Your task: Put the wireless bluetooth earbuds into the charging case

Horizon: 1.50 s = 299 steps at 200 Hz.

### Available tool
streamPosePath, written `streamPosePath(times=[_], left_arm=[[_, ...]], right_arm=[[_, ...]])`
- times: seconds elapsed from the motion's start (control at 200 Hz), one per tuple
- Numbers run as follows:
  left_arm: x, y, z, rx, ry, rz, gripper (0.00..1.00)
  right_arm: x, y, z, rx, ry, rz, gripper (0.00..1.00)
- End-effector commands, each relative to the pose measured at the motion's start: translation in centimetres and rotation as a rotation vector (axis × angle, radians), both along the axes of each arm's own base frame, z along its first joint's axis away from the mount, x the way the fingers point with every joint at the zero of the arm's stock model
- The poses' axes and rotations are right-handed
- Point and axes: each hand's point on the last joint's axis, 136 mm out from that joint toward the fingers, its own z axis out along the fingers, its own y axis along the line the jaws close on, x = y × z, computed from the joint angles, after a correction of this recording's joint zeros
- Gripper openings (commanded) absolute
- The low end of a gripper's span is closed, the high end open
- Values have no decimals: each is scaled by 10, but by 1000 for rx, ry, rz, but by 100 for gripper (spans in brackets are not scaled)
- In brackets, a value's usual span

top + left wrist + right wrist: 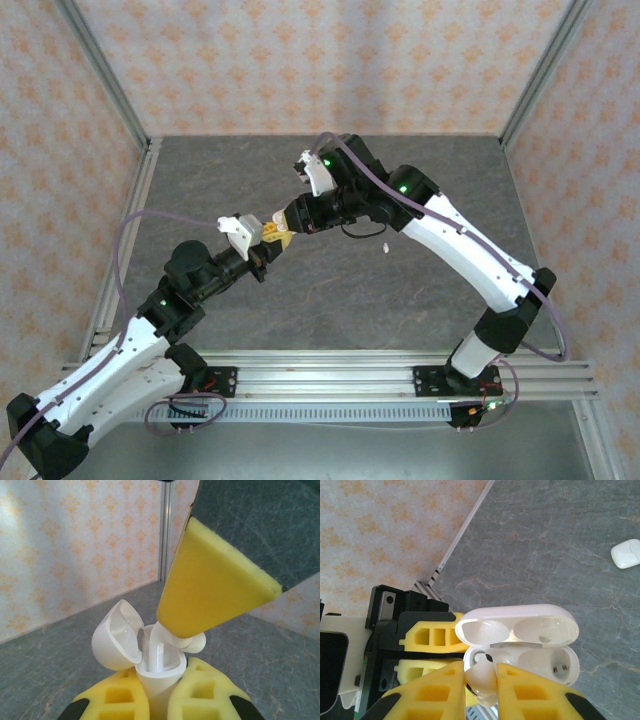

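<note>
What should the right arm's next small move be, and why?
Probably ease the right gripper straight down a little. The earbud it pinches appears to have its stem only part-way into one slot of the open charging case, with its head above the rim. The left gripper holds the case upright, so a short push should seat it.

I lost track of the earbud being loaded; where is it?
Right wrist view: the earbud sits between the fingers of the right gripper, low and centre, at the left-hand socket of the open case.
</note>
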Motion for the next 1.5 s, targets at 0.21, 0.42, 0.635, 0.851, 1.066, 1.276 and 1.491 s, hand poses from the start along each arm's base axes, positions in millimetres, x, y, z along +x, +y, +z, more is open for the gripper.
streamPosePath(times=[0.21, 0.42, 0.635, 0.851, 1.066, 1.276, 1.491], left_arm=[[-6, -4, 21, -20, -49, -40, 0], [-8, -6, 20, -18, -46, -56, 0], [-14, -9, 22, -25, -45, -91, 0], [-20, -13, 23, -30, -36, -129, 0], [-24, -15, 23, -31, -26, -151, 0], [-24, -15, 21, -26, -25, -152, 0], [-24, -15, 20, -22, -22, -153, 0]], right_arm=[[-3, 3, 0, -78, -86, 93, 18], [-9, 5, -9, -163, -124, 180, 17], [-12, 5, -12, -249, -217, 253, 17], [-17, 7, -12, -311, -346, 332, 20], [-17, 7, -8, -337, -426, 363, 32], [-18, 8, 8, -288, -461, 348, 38], [-20, 6, 23, -236, -475, 322, 40]])
